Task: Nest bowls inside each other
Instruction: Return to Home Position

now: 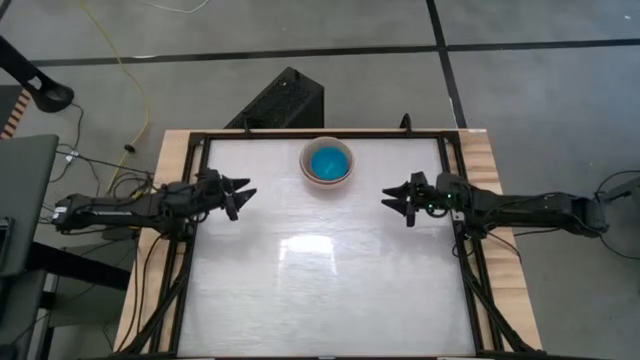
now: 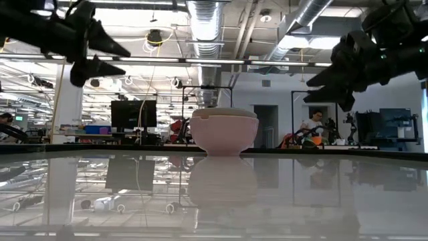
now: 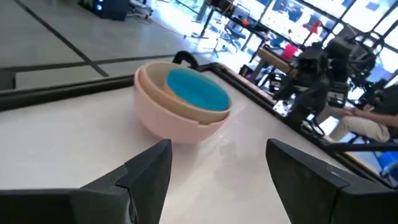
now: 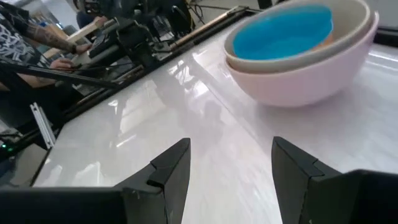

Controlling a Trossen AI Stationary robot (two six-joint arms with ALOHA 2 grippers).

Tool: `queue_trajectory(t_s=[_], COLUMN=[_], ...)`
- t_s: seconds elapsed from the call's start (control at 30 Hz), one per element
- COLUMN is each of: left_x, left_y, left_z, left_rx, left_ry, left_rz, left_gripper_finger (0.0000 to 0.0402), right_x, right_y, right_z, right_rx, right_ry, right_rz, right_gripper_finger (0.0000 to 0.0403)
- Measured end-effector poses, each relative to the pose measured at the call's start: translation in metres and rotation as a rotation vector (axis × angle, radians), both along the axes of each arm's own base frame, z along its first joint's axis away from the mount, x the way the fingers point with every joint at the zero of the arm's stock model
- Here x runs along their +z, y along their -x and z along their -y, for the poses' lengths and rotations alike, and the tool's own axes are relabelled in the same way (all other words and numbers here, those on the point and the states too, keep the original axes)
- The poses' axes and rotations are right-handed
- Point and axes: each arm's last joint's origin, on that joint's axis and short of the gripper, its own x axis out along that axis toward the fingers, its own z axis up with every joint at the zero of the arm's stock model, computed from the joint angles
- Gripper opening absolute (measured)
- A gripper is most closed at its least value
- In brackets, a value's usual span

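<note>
The bowls (image 1: 327, 163) stand as one nested stack near the table's far edge, resting on the pale pink outer bowl's base (image 2: 223, 134). A beige bowl (image 3: 186, 102) sits inside it, with a teal-blue bowl (image 4: 283, 32) innermost. My left gripper (image 1: 246, 193) hovers open at the table's left side, above the surface, its fingers pointing toward the middle. My right gripper (image 1: 390, 197) hovers open at the right side, pointing back toward the left one. Neither touches anything.
A black frame (image 1: 320, 133) runs along the table's far, left and right edges. The white tabletop (image 1: 320, 280) lies open between and in front of the grippers. People sit in the room beyond the table (image 2: 311, 127).
</note>
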Motion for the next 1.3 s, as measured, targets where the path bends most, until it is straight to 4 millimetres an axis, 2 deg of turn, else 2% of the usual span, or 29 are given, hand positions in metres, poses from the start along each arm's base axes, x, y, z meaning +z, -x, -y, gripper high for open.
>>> queue_trajectory(t_s=[0.4,0.5,0.77,1.03,1.3], left_x=[-0.051,-0.063,-0.066,-0.078,-0.095], left_y=[0.009,0.010,0.010,0.004,-0.002], left_z=[0.001,0.001,0.001,0.003,0.006], left_rx=[0.039,0.037,0.036,-0.039,-0.162], left_ry=[0.019,0.039,-0.021,-0.016,0.052], left_rz=[-0.055,-0.066,-0.109,-0.237,-0.393], left_gripper_finger=[0.0249,0.0249,0.0249,0.0249,0.0249], right_x=[-0.037,-0.039,-0.050,-0.067,-0.072], right_y=[0.011,0.012,0.014,0.020,0.020], right_z=[-0.003,-0.003,-0.002,-0.004,-0.004], right_rx=[-0.013,-0.029,-0.037,-0.028,-0.032], right_ry=[-0.033,-0.024,0.038,-0.009,-0.045], right_rz=[-0.035,-0.039,-0.169,-0.353,-0.389], right_gripper_finger=[0.0191,0.0191,0.0191,0.0191,0.0191])
